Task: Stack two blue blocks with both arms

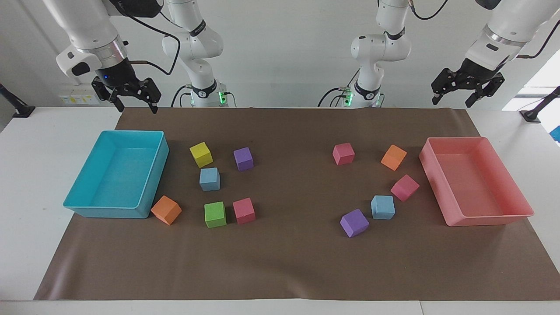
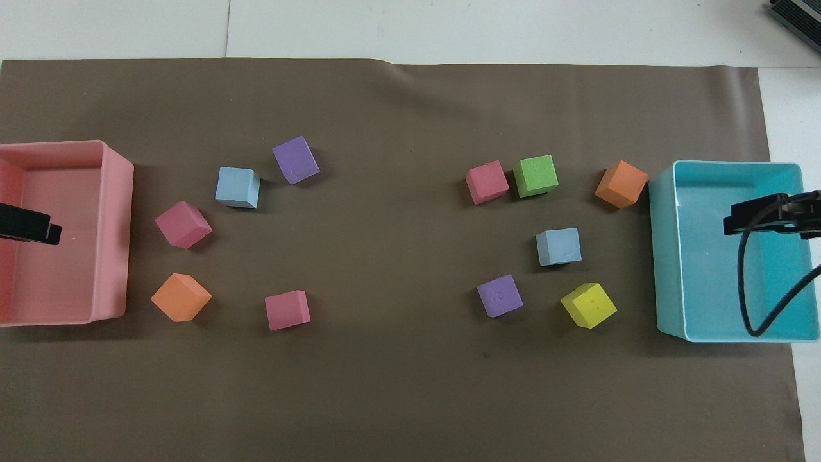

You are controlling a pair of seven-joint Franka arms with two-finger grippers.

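- Two blue blocks are lying apart on the brown mat (image 1: 288,262) covering the tabletop (image 1: 26,175), unstacked.
- One blue block (image 1: 209,179) is sitting toward the right arm's end, between the yellow cube (image 1: 201,154) and the green cube (image 1: 215,214), with a purple cube (image 1: 243,159) beside it.
- The other blue block (image 1: 383,207) is sitting toward the left arm's end, just beside a second purple cube (image 1: 354,222) and a pink cube (image 1: 404,187).
- Right end effector (image 1: 133,104) is hanging high over the robot-side edge of the turquoise tray (image 1: 144,183), fingers spread wide, gripping nothing, well apart from its nearer block.
- Left end effector (image 1: 453,100) is hanging high over the robot-side edge of the pink tray (image 1: 439,183), fingers also spread wide, gripping nothing, well apart from its nearer block.
- Both arms are waiting.
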